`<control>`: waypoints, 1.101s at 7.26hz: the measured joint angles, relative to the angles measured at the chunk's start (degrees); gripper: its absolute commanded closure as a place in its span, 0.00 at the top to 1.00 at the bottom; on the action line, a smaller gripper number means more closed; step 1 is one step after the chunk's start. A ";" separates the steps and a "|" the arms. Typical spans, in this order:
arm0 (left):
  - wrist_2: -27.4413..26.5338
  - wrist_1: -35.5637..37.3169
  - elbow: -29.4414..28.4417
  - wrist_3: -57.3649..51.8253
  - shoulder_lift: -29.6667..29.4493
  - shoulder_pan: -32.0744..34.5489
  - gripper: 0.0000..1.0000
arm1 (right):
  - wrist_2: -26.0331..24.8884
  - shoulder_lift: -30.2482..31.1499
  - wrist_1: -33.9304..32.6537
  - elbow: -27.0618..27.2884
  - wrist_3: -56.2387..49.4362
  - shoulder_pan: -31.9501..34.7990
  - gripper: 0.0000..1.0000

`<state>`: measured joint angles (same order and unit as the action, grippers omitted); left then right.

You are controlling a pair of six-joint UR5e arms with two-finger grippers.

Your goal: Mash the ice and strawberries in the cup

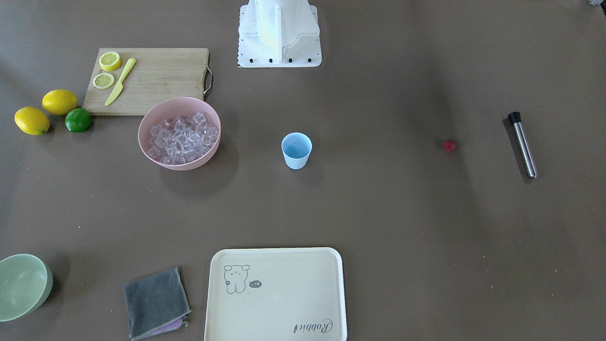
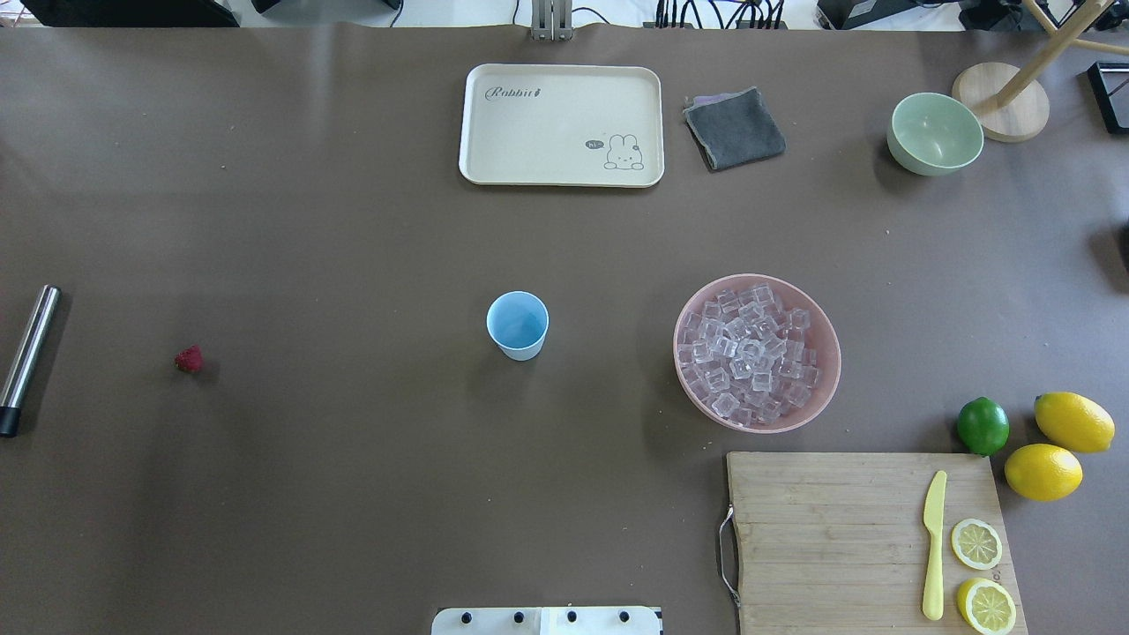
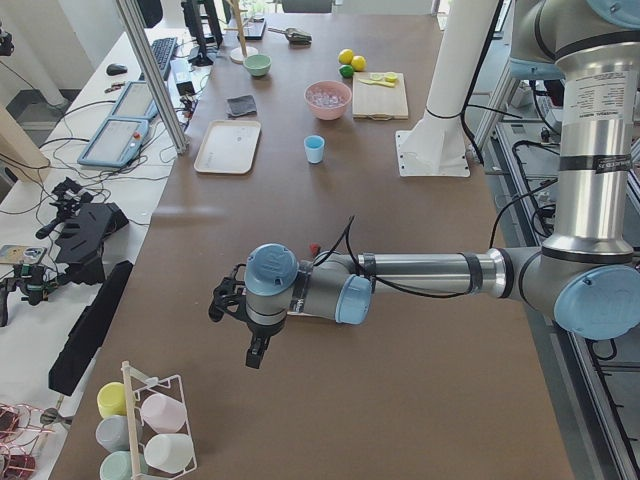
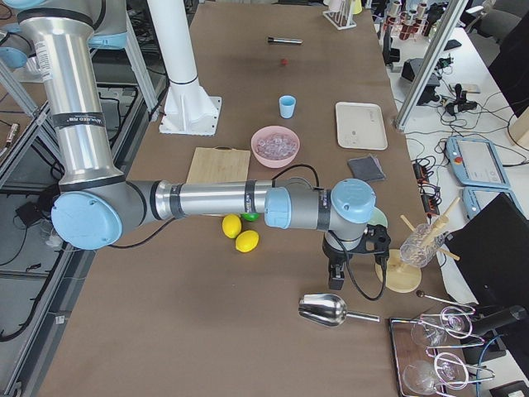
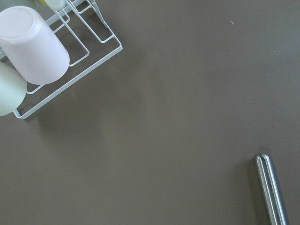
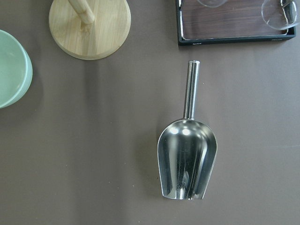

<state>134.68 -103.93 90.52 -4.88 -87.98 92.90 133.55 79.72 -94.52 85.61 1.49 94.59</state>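
The light blue cup stands upright and looks empty at mid-table; it also shows in the front view. The ice fills the pink bowl to the robot's right of the cup. The small red strawberry lies alone on the table far to the left. A steel muddler with a black end lies beyond it. My left gripper hangs above the table's left end near the muddler. My right gripper hangs above a steel scoop. Both are open.
A cutting board with a yellow knife and lemon halves, two lemons and a lime sit right. A cream tray, grey cloth and green bowl lie far. A cup rack stands at the left end.
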 measured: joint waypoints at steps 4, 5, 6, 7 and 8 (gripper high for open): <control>0.08 -0.05 0.00 0.00 -0.28 0.00 0.99 | -0.08 -0.09 -0.06 0.41 0.00 0.05 1.00; 0.00 -0.09 0.03 -0.03 -0.25 0.00 0.99 | -0.26 -0.07 -0.12 1.08 0.12 -0.14 1.00; -0.20 -0.16 0.00 0.08 -0.24 0.00 0.99 | -0.50 0.16 -0.42 3.23 0.44 -0.93 1.00; -0.32 -0.18 -0.06 0.30 -0.29 0.00 0.99 | -0.52 0.42 -0.99 6.40 0.70 -2.92 1.00; -0.32 -0.20 -0.10 0.42 -0.28 0.00 0.99 | -0.52 0.25 -1.63 9.66 1.42 -6.14 1.00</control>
<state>134.36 -104.12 90.42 -4.46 -88.26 92.90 133.02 79.96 -96.16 95.27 2.91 88.44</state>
